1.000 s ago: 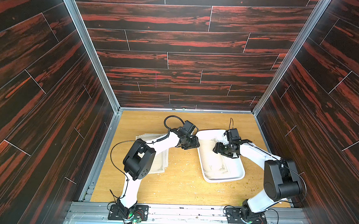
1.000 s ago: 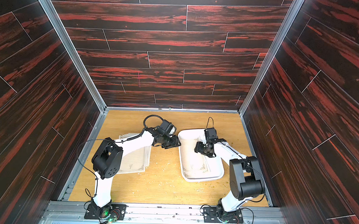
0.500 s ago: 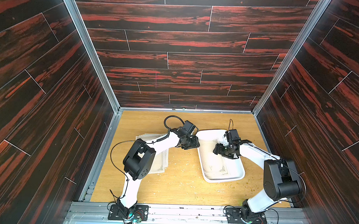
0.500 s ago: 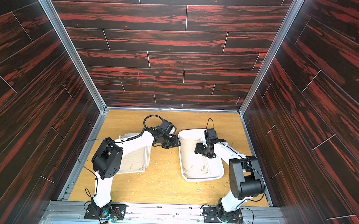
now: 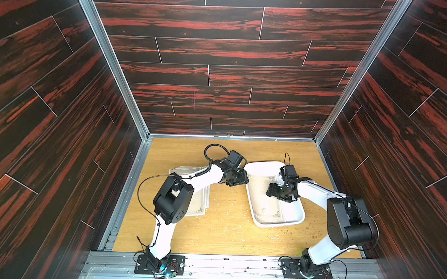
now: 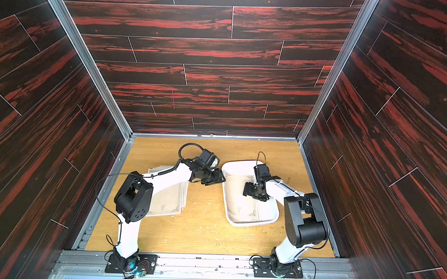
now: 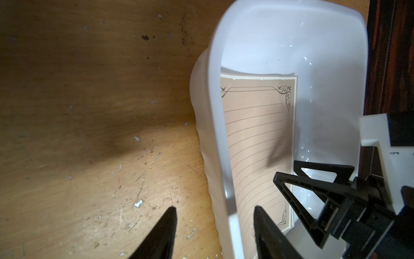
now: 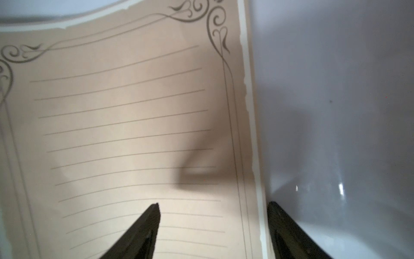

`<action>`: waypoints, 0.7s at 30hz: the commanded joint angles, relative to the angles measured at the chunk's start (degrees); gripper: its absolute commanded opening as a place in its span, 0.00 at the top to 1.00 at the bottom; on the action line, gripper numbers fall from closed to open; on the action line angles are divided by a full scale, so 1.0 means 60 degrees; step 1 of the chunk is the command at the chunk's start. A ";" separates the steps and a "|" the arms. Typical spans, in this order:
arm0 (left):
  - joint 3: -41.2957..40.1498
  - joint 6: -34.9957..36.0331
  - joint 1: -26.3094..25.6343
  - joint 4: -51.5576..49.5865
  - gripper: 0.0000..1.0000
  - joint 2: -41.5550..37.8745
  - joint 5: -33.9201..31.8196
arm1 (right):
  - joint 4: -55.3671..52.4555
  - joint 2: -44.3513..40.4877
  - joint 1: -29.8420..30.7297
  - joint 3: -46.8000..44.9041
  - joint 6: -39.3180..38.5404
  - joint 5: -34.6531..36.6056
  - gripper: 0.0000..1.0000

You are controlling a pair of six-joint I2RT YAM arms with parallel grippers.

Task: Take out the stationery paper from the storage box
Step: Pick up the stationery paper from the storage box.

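The white storage box (image 5: pixel 278 225) (image 6: pixel 252 224) lies right of centre on the wooden floor. Cream stationery paper (image 5: pixel 263 208) (image 6: pixel 236 204) with ornate corners lies inside it. My left gripper (image 5: pixel 244 180) (image 7: pixel 214 210) is open and straddles the box's left rim (image 7: pixel 218 112), with one finger outside over the wood and one inside over the paper (image 7: pixel 255 134). My right gripper (image 5: pixel 270 191) (image 8: pixel 214 204) is open and low inside the box. It straddles the paper's right edge, one finger over the sheet (image 8: pixel 125 112) and one over the bare box floor (image 8: pixel 336 89).
A fanned stack of the same sheets (image 5: pixel 201 203) (image 6: pixel 169 199) lies on the floor under my left arm. Dark wood-pattern walls enclose the floor on three sides. Pale scratches and crumbs mark the wood (image 5: pixel 227 217) between the stack and the box.
The right gripper's jaws have spread wider and it has shifted slightly along the sheet. The left arm and the box have stayed put.
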 commanded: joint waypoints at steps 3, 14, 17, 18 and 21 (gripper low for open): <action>0.0094 -0.0024 -0.0029 -0.0223 0.42 0.0050 -0.0016 | -0.0043 -0.0169 -0.0011 -0.0112 -0.0108 -0.0117 0.22; 0.0118 -0.0096 -0.0029 -0.0216 0.43 0.0108 0.0006 | -0.0042 -0.0825 0.0011 -0.0187 -0.0446 -0.0065 0.22; 0.0134 -0.0109 -0.0039 -0.0215 0.42 0.0132 0.0024 | 0.0041 -0.0892 0.0016 -0.0216 -0.0501 -0.0268 0.22; 0.0144 -0.0113 -0.0042 -0.0216 0.42 0.0145 0.0031 | 0.0064 -0.0893 0.0018 -0.0216 -0.0508 -0.0317 0.22; 0.0157 -0.0134 -0.0043 -0.0215 0.42 0.0167 0.0054 | 0.0066 -0.0744 0.0018 -0.0209 -0.0522 -0.0248 0.22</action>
